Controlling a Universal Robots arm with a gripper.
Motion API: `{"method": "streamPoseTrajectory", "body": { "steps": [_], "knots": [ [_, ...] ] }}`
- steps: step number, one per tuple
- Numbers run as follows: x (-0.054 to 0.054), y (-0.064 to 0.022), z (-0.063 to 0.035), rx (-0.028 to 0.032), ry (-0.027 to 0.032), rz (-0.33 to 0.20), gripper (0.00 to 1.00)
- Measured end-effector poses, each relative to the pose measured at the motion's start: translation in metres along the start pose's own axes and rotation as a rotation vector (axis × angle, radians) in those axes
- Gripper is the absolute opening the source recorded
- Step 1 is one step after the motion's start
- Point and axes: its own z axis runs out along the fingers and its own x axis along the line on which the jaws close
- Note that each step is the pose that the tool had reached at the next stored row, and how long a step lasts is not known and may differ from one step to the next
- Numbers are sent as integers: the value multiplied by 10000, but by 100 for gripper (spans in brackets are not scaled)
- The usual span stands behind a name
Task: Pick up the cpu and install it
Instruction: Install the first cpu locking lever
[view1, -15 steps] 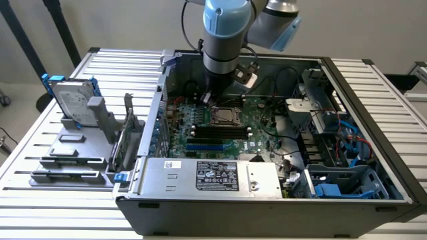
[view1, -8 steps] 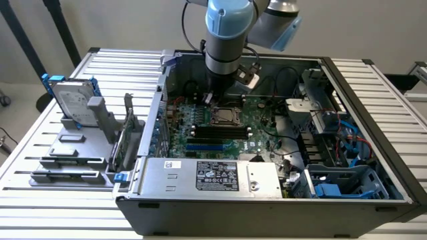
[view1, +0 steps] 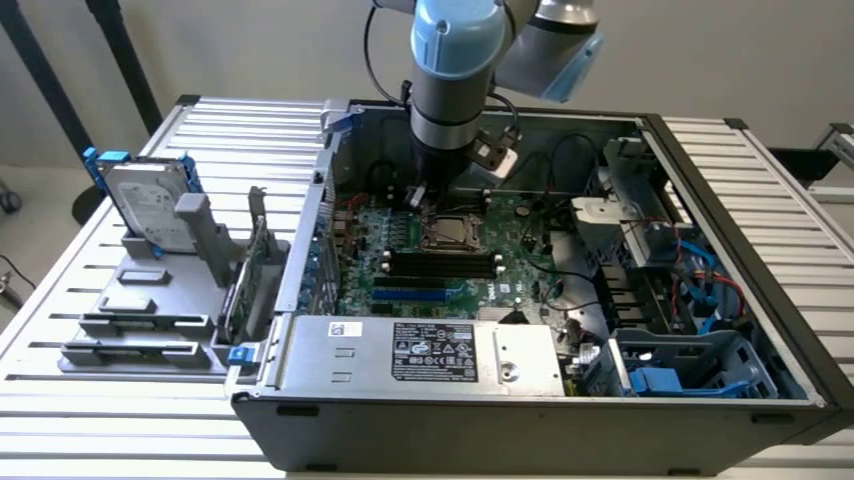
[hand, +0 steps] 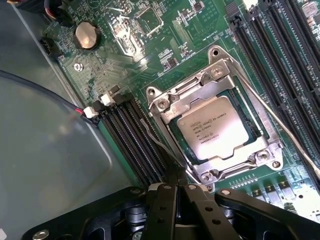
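1. Your gripper (hand: 175, 192) is pinched fully closed with nothing in it, sitting low over the motherboard (view1: 441, 255) inside the open PC case (view1: 534, 430).
2. The cpu (hand: 213, 128) is already lying flat in the socket (hand: 215, 125), its silver top with printed text facing up and the metal frame around it.
3. So the chip sits just beside your fingertips, not touching them, with the black RAM slots (hand: 135, 140) running alongside.
4. In the exterior view the hard drive (view1: 144, 210) stands on the rack at that view's left, well apart.
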Motion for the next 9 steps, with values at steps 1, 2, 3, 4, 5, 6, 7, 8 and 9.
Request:
{"method": "streamPoseTrajectory", "body": {
  "steps": [1,2,3,4,5,6,7,8,9],
  "knots": [
    [0,0,2,-3,-2,9,11],
    [-1,1,4,-7,-3,17,11],
    [-2,0,7,-10,-4,25,11],
    [-2,1,9,-13,-6,30,11],
    [-2,1,10,-15,-7,37,11],
    [0,3,11,-17,-7,41,11],
    [2,7,12,-19,-7,44,11],
    [6,14,13,-20,-8,46,11],
    [11,23,14,-21,-7,46,11]
  ]
}}
